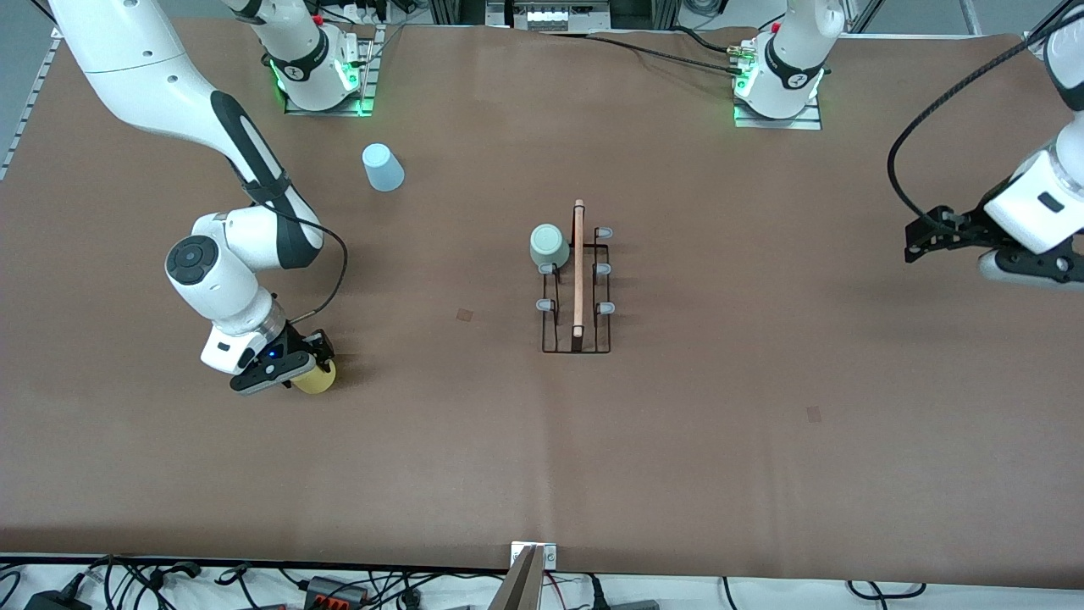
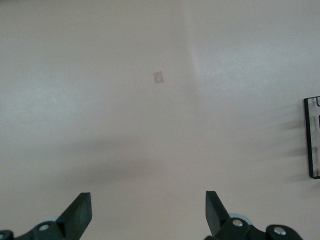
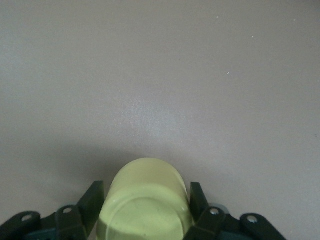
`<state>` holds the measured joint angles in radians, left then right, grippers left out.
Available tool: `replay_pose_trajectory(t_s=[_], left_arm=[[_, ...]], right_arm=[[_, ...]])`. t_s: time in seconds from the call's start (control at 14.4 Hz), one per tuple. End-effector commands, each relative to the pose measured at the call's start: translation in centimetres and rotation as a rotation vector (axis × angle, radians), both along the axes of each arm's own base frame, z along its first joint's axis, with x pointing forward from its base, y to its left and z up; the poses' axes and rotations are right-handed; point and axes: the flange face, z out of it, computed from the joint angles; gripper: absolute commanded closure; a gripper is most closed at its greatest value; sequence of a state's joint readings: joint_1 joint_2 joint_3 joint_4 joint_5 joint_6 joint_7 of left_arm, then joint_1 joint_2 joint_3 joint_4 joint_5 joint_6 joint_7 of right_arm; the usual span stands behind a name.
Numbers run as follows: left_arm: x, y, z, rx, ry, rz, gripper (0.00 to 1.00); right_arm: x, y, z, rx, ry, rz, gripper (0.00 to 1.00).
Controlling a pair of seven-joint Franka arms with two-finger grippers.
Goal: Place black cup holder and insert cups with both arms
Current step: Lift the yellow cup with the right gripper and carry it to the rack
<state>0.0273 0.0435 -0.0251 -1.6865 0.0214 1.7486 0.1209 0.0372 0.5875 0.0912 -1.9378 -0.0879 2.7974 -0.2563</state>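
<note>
Nearest the front camera, toward the right arm's end of the table: right gripper [image 1: 306, 366] down at the yellow cup [image 1: 315, 376], fingers [image 3: 91, 205] closing in from both sides of the inverted tumbler, not yet clenched on it by the look of the right wrist view; probably light, thin-walled and smooth, so best squeezed gently across the middle of the taper, not near the flexing rim. Farther on, mid-table: black cup holder [image 1: 577, 280] standing flat, pale green cup [image 1: 550, 246] already capped on a peg at its farthest corner, other pegs bare. Over the left arm's end of the table: left gripper [image 1: 923, 237] waiting aloft, fingers [image 2: 80, 212] spread wide, grasping nothing. Farthest, near the right arm's base: light blue cup [image 1: 383, 167], upside down, untouched.
</note>
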Motion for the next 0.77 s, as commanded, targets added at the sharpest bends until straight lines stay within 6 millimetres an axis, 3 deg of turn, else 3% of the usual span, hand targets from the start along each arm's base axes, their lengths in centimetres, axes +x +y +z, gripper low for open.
replay_pose_trajectory(t_s=[0.0, 0.21, 0.28, 0.49, 0.7], left_arm=[[-0.5, 0.3, 0.0, -0.013, -0.008, 0.018, 0.0], [-0.6, 0.3, 0.0, -0.014, 0.002, 0.017, 0.0], [-0.6, 0.3, 0.2, -0.014, -0.001, 0.017, 0.0], [-0.6, 0.2, 0.4, -0.014, 0.003, 0.017, 0.0], [-0.7, 0.2, 0.4, -0.014, 0.005, 0.017, 0.0]], right_arm=[[-0.3, 0.0, -0.4, -0.01, 0.005, 0.014, 0.31], [-0.3, 0.1, 0.2, -0.014, 0.0, 0.03, 0.87], [-0.2, 0.1, 1.3, -0.019, 0.001, 0.032, 0.96], [-0.5, 1.4, 6.4, -0.034, 0.033, 0.041, 1.0], [-3.0, 8.7, 13.7, -0.003, 0.085, -0.057, 1.0]])
